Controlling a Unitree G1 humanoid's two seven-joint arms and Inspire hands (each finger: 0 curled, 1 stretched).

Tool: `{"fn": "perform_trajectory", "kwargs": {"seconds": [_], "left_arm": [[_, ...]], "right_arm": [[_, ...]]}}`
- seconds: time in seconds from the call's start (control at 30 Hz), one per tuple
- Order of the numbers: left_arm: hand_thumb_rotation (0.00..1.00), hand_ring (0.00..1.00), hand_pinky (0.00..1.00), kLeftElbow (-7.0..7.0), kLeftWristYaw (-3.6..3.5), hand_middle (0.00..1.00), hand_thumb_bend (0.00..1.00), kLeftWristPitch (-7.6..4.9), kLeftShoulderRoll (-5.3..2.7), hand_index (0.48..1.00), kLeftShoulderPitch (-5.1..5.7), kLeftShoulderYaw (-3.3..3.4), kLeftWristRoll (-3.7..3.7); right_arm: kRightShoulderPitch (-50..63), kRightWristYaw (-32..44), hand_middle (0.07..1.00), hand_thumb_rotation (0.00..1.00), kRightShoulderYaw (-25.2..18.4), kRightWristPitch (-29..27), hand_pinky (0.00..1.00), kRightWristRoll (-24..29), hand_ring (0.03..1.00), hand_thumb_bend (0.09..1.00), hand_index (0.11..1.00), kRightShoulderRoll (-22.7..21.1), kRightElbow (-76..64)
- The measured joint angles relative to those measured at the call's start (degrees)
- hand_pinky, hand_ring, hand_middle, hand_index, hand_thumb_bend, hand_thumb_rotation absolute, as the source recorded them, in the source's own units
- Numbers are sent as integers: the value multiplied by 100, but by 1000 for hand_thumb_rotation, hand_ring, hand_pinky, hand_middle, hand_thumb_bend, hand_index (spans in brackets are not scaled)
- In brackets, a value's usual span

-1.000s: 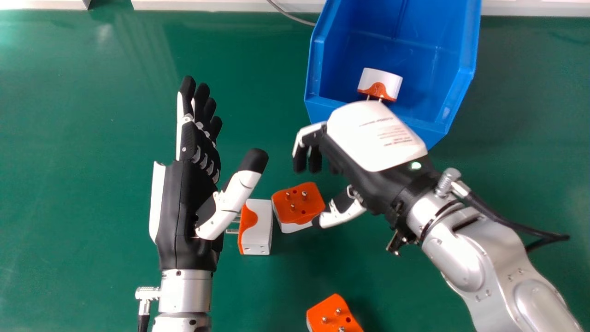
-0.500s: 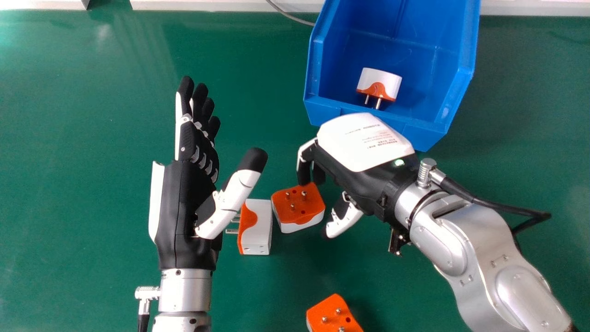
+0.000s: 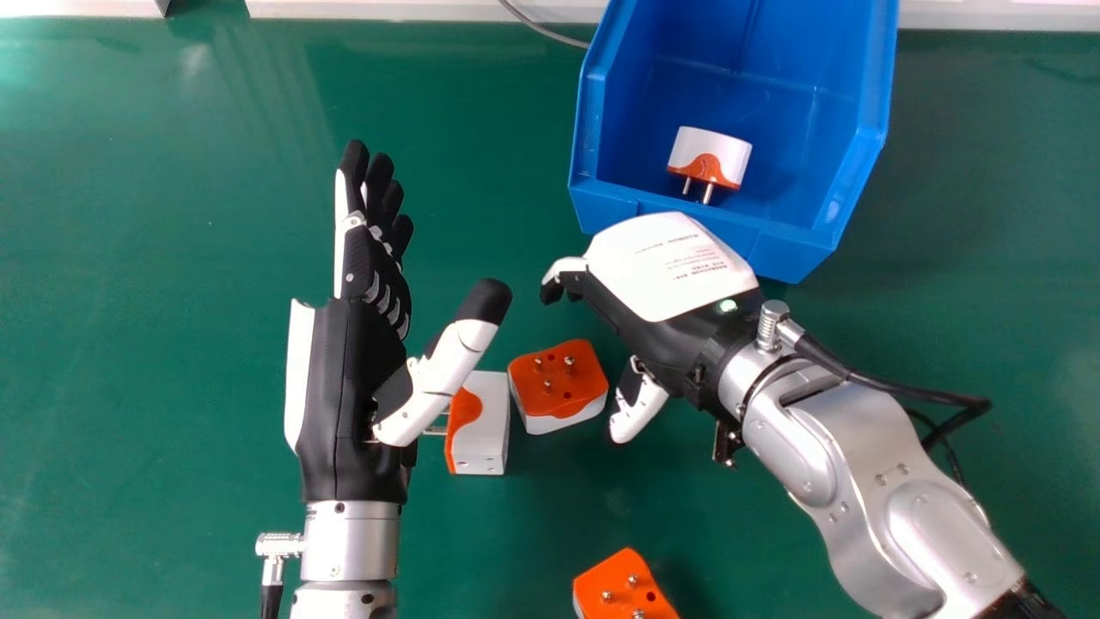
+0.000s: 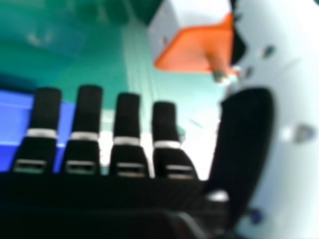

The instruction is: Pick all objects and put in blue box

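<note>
In the head view my right hand (image 3: 666, 297) hangs palm down, just right of an orange-and-white adapter (image 3: 559, 378) and below the blue box (image 3: 709, 228). Its fingers are extended and hold nothing. Those fingers of the right hand (image 4: 127, 129) also show in the right hand view, near an orange-and-white adapter (image 4: 192, 47). My left hand (image 3: 361, 370) stays open, thumb out, left of a second adapter (image 3: 483, 425) lying on its side. Another adapter (image 3: 620, 589) is cut off by the bottom edge. Inside the box lies a white-and-orange adapter (image 3: 711, 155).
The green table (image 3: 172, 215) carries all of this. A grey cable (image 3: 546, 30) runs to the box's left side at the far edge. A black cable (image 3: 894, 391) trails from my right wrist.
My right hand has drawn back from the box toward the lower left, and its fingers have straightened somewhat. The left hand has barely moved. The adapters lie where they were.
</note>
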Motion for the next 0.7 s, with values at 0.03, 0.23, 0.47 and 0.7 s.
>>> {"fn": "perform_trajectory", "kwargs": {"seconds": [0.03,0.23,0.47,0.7], "left_arm": [[484,1000,998,-23,-23,1000,790,5,0,1000,7,-11,-48],[478,1000,999,-174,-142,1000,776,132,3,1000,21,-88,-224],[472,1000,999,-194,-150,1000,774,152,4,1000,14,-87,-316],[474,1000,1000,-195,-144,1000,775,193,4,1000,12,-86,-304]], "right_arm": [[-102,-30,777,109,41,-25,689,19,733,796,777,46,269],[-724,-250,857,150,244,-347,787,270,829,870,854,314,1578],[-970,-702,886,171,411,-469,829,406,864,896,882,426,2094],[-984,-935,909,198,452,-512,863,538,891,918,902,415,2218]]}}
